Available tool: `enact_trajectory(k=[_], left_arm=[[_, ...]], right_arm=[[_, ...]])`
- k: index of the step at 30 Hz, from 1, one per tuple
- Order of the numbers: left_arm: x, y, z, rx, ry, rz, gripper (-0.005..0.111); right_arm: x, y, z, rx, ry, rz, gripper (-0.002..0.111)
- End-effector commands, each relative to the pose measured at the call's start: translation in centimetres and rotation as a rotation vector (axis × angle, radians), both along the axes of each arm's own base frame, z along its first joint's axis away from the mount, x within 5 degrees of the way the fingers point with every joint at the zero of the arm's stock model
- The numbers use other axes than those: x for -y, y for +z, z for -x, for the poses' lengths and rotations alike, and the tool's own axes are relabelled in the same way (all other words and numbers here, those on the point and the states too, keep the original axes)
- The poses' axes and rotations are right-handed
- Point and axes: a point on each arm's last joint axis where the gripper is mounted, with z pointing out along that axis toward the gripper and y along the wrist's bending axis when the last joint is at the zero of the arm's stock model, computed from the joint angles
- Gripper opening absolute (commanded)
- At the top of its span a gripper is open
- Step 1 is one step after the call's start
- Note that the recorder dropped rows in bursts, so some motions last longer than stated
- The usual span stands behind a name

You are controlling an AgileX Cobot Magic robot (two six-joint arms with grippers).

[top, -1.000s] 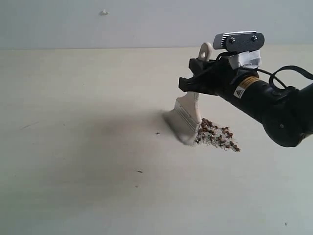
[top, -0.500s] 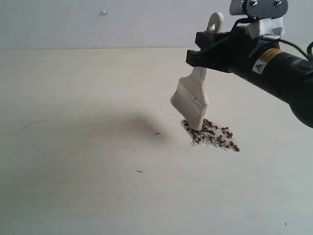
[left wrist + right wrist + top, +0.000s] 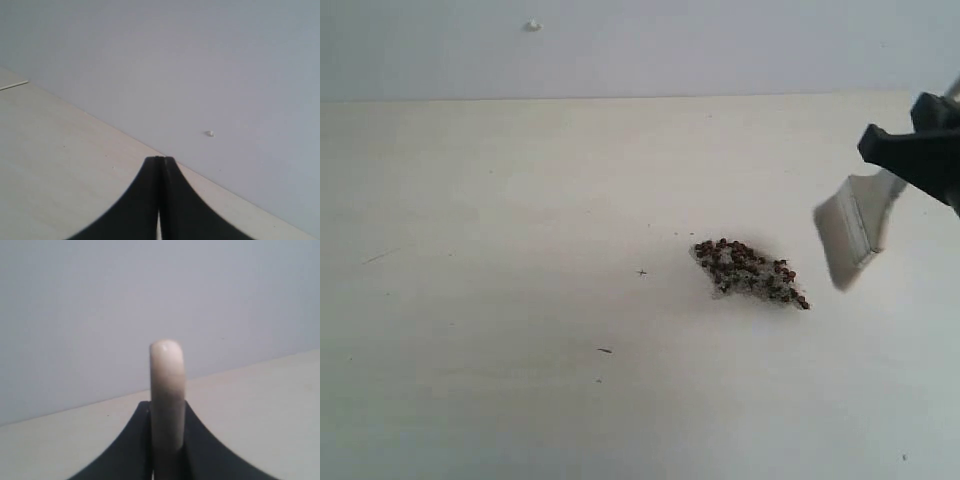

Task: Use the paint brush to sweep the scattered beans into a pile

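The beans (image 3: 750, 270) lie in one small heap of dark reddish-brown pellets and whitish crumbs on the pale table (image 3: 500, 320), right of centre. The paint brush (image 3: 852, 232) hangs in the air to the right of the heap, bristles down and clear of the table. My right gripper (image 3: 910, 155) is shut on its cream handle at the right edge of the exterior view. In the right wrist view the handle (image 3: 167, 390) stands up between the black fingers (image 3: 200, 445) of that gripper (image 3: 167, 407). My left gripper (image 3: 160, 161) is shut and empty, seen only in its own wrist view.
A grey wall (image 3: 640, 45) with a small white speck (image 3: 533, 25) rises behind the table. A few tiny dark marks (image 3: 641, 271) dot the tabletop left of the heap.
My right gripper has lifted the brush off the heap and carried it to the right, nearly out of the exterior view. The beans have stayed in their heap.
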Motion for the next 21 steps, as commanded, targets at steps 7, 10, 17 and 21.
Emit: enact_trajectory(k=[7, 10, 17, 21], left_arm=[[0.0, -0.1, 0.0, 0.004, 0.004, -0.008, 0.000], [0.0, -0.1, 0.0, 0.004, 0.004, -0.008, 0.000], [0.0, -0.1, 0.0, 0.004, 0.004, -0.008, 0.000], [0.0, -0.1, 0.0, 0.004, 0.004, -0.008, 0.000]], right_arm=[[0.5, -0.8, 0.4, 0.002, -0.023, 0.060, 0.000], [0.1, -1.7, 0.2, -0.030, 0.012, 0.082, 0.000], [-0.5, -3.6, -0.3, -0.075, 0.044, 0.053, 0.000], [-0.9, -4.1, -0.6, -0.083, 0.065, -0.025, 0.000]])
